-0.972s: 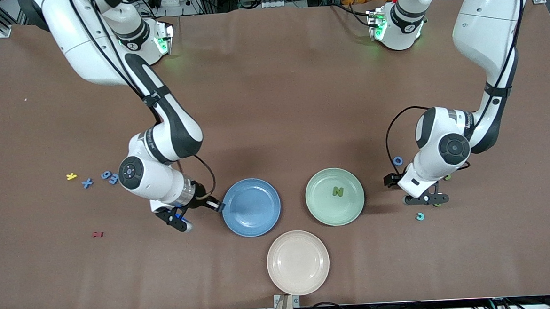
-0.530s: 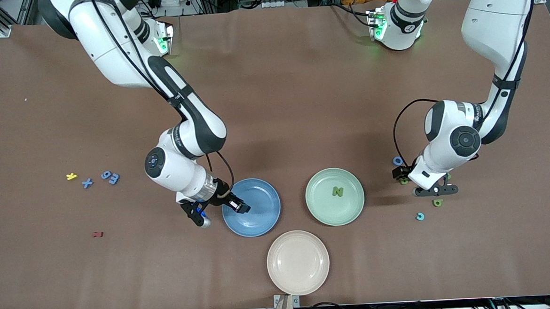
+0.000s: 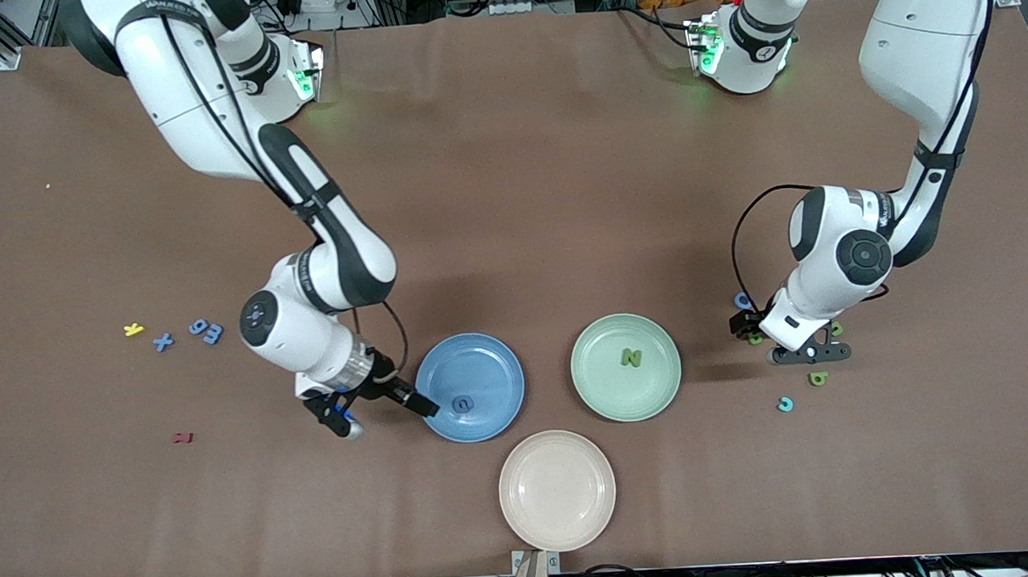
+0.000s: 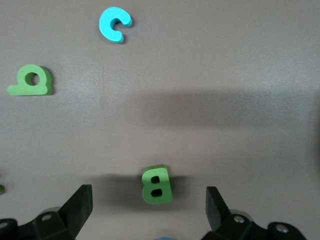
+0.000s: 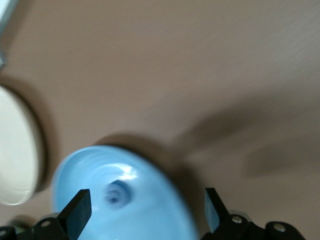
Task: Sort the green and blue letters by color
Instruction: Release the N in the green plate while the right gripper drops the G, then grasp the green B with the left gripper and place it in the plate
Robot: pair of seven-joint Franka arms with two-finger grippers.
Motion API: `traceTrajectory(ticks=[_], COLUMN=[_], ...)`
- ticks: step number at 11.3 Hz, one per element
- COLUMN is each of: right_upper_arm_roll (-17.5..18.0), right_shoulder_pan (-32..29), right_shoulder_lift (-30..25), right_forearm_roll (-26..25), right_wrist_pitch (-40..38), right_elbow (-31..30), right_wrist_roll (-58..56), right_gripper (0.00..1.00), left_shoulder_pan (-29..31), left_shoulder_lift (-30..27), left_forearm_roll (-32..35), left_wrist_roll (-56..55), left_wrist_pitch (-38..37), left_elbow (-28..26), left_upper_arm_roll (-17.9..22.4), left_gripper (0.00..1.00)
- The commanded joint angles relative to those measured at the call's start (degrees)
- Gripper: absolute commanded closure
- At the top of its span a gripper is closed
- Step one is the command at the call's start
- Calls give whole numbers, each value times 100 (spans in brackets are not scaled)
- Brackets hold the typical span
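My right gripper (image 3: 378, 410) is open and empty at the rim of the blue plate (image 3: 491, 360), on the side toward the right arm's end; the right wrist view (image 5: 146, 210) shows it too. A blue letter (image 3: 463, 404) lies in that plate (image 5: 114, 194). My left gripper (image 3: 809, 354) is open, low over a green B (image 4: 157, 184) that lies between its fingers (image 4: 80, 205). A green letter (image 3: 818, 378) (image 4: 31, 81) and a light blue C (image 3: 785, 404) (image 4: 115, 24) lie nearer the front camera. A green N (image 3: 630, 358) lies in the green plate (image 3: 598, 390).
A cream-white plate (image 3: 557, 490) sits nearest the front camera. A blue O (image 3: 743, 300) and one more green letter (image 3: 754, 339) (image 3: 835, 329) lie by the left wrist. A yellow letter (image 3: 133, 329), three blue letters (image 3: 162, 342) (image 3: 197, 326) (image 3: 212, 334) and a dark red letter (image 3: 183, 438) lie toward the right arm's end.
My right gripper carried a blue letter over the blue plate, let it go there, and drew back to the plate's rim. My left gripper sank a little and shifted over the green letters.
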Motion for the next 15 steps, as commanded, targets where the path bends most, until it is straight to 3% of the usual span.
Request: traceTrajectory(ticks=[1,3,4,6,7,10,13,15], right_upper_arm_roll=[-316,-764,-1010,-1572,-1801,-1944,-1961,-1961], right_shoulder_pan=[-257,-196,-187,-231,-318,-1283,-1785,-1831], right_shoulder_lift=[-822,-1314,-1499,-1746,-1773,-1774,-1739,-1712], right_forearm_roll=[30,-58,-476,-1670,-1841,-1825,-1825,-1886], right_wrist_pitch=[-27,-114,-124,-124,-132,-614,-651,-607], right_elbow=[-1329,-2120,-2481,-3053,-3177,-3170,-3179,-3170], right_wrist_roll=[-1583,-2113,-2228,-2473,-3006,-5746,-7348,-7643], right_gripper=[0,0,0,0,0,0,0,0], left_shoulder_pan=[37,37,28,28,19,10,11,-33], left_shoulder_lift=[95,104,113,131,139,219,149,-18], left_forearm_roll=[90,72,72,55,55,55,90,29], left_wrist_roll=[-17,-61,-61,-70,-70,-96,-70,-96], left_wrist_pitch=[258,266,266,266,275,328,319,83], left_elbow=[-77,-86,-86,-86,-86,-68,45,221], left_upper_arm_roll=[-47,-47,-47,-47,-47,-47,-47,-47], left_gripper=[0,0,4,50,70,100,100,100])
